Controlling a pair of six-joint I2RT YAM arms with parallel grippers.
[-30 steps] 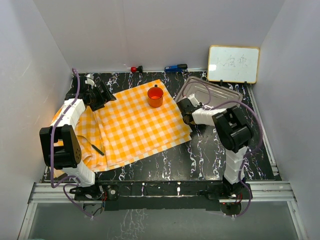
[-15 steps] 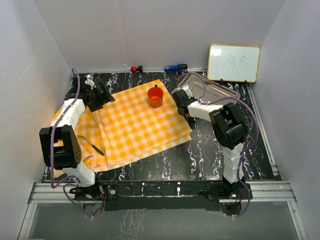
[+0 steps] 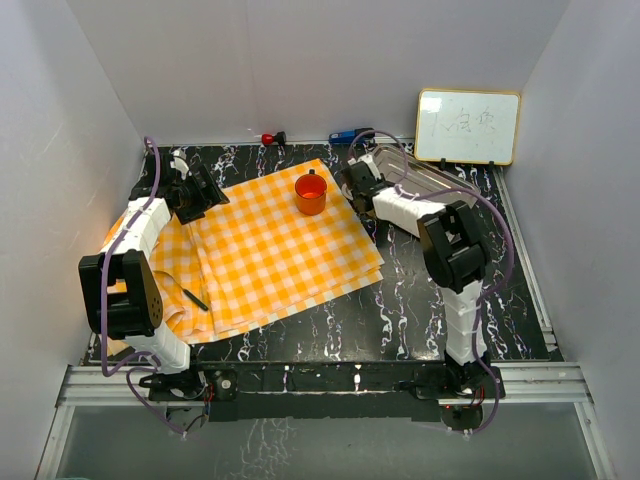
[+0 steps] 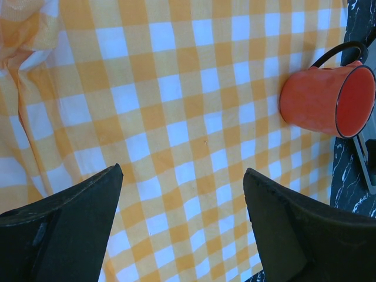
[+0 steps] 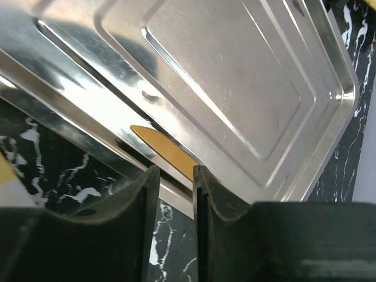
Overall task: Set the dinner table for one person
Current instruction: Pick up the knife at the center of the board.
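Observation:
The dinner table (image 3: pixel 420 310) is black with white veining. An orange-and-white checked cloth (image 3: pixel 270 250) covers its left half, and an orange cup (image 3: pixel 311 192) stands at the cloth's far edge. My left gripper (image 3: pixel 205 190) hovers open over the cloth (image 4: pixel 176 88), nothing between its fingers (image 4: pixel 182 170), the cup (image 4: pixel 320 100) to its right. My right gripper (image 3: pixel 352 180) is at the steel tray's (image 3: pixel 430 178) left rim. In the right wrist view its jaws (image 5: pixel 175 170) stand a narrow slit apart over the tray rim (image 5: pixel 235 76). A golden knife blade (image 5: pixel 158 144) lies just beyond the tips.
A whiteboard (image 3: pixel 467 127) leans on the back wall at the far right. A red-topped object (image 3: pixel 268 138) and a blue one (image 3: pixel 350 134) lie along the far edge. A thin black stick (image 3: pixel 195 298) rests on the cloth's near left. White walls enclose three sides.
My right gripper has moved away from me along the tray's left side, towards the far edge. The left arm has not moved.

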